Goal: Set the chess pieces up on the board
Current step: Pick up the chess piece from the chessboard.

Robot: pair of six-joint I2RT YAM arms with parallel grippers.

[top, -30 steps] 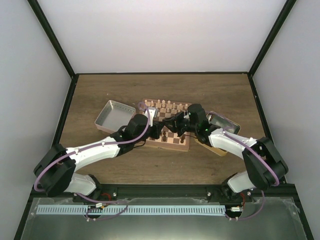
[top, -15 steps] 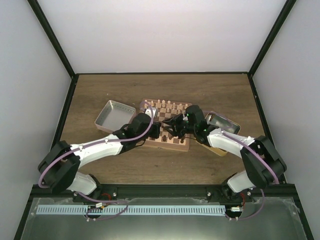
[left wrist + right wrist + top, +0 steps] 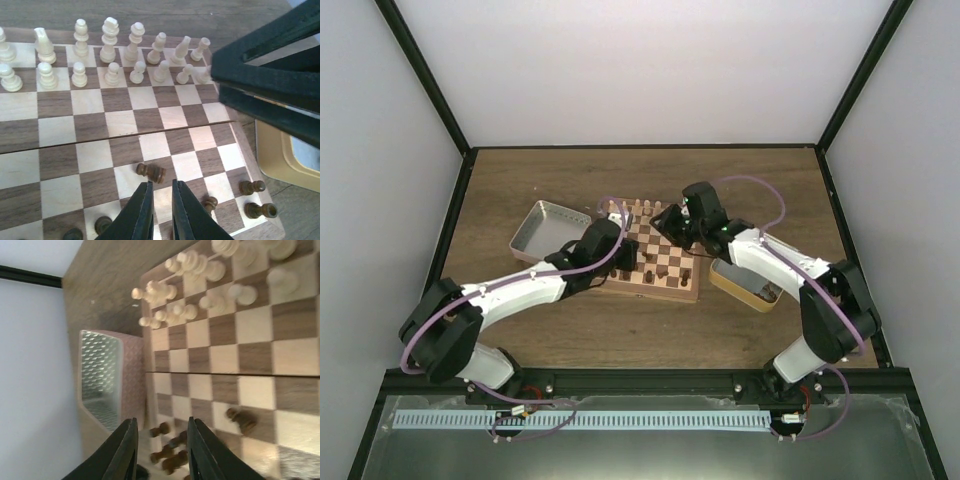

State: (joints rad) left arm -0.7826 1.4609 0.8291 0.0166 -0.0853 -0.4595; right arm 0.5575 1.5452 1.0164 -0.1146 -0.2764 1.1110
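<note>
Tin (image 3: 546, 232) of bare metal lies at your left, just beside the board (image 3: 665, 293). Your left gripper (image 3: 159, 184) hangs over the board's near half, its fingers slightly apart with nothing between them. Just ahead of it, one dark piece (image 3: 151, 172) lies toppled on a square. More dark chess pieces (image 3: 252, 187) cluster at the near right corner, and pale chessmen (image 3: 110, 50) fill the two far rows. Your right gripper (image 3: 161, 421) hangs over the far right part, fingers spread and empty. A yellow tin (image 3: 750, 285) sits by the board's right edge.

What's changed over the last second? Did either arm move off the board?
The right gripper drew back from the near middle of the board to its far right side, open and empty. The left gripper stayed nearly shut over the near rows. The board did not move.
</note>
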